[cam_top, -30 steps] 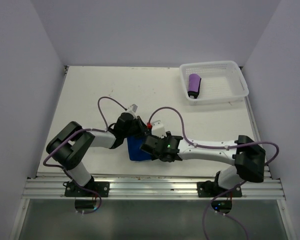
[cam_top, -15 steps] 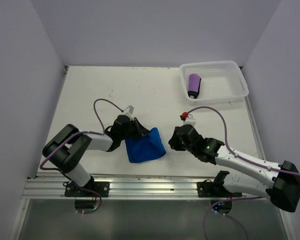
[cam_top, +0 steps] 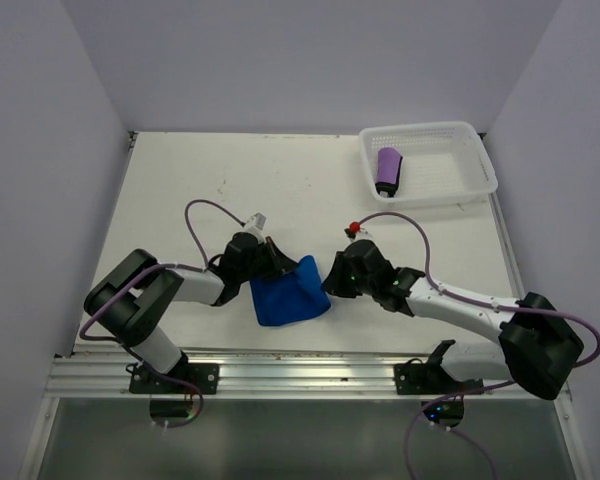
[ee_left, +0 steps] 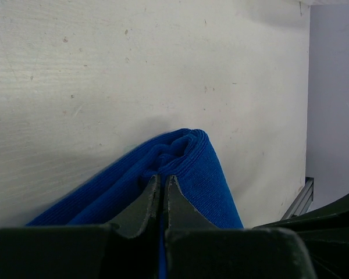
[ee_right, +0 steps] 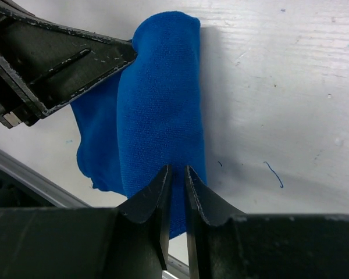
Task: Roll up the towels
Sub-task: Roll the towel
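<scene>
White is the table [cam_top: 200,190], and on it the blue towel [cam_top: 288,296] lies at 6 o'clock, close to the metal rail [cam_top: 310,372] at the near edge. The towel is folded into a thick, partly rolled bundle with a rounded fold at one end.

The left gripper [ee_left: 163,182] comes to it from 10 o'clock. Its jaws are pressed together and pinch a thin layer of the cloth just under the fold. In the top view its dark body covers the upper left corner of the towel.

The right gripper [ee_right: 175,173] comes from 3 o'clock. Its jaws stand narrow and empty just over the right edge of the same towel, with blue cloth beyond the tips. In the right wrist view a dark finger of the left gripper lies across the towel at 10 o'clock, so the two grippers are near each other with only the bundle between them.

The purple towel [cam_top: 388,169] lies rolled in the white basket [cam_top: 445,165] at 1 o'clock, well apart from the arms. Pale lilac walls [cam_top: 40,150] close the table on three sides.
</scene>
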`<state>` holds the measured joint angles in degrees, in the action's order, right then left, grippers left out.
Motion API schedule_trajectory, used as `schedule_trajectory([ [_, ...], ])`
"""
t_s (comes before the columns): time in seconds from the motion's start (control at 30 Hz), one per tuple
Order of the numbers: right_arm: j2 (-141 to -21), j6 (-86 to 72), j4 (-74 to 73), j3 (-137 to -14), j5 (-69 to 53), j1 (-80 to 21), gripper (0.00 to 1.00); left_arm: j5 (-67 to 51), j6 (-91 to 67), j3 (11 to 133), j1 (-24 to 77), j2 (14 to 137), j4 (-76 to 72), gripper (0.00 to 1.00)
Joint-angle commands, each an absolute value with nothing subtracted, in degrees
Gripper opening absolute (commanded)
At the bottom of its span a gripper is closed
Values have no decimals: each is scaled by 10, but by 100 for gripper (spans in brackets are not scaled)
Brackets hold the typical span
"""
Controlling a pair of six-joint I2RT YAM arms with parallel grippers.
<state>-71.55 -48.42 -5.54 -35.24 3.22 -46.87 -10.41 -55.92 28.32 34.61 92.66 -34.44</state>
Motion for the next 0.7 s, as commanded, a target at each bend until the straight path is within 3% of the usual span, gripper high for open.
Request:
schedule_trajectory([
  [0.0,-725,-477,-4,-357,3,-477,17,-88,-535,268,343,919,-346,0],
  [0.67,-841,-439,-75,-419,66,-578,18,-54,-520,239,323,860,-298,0],
])
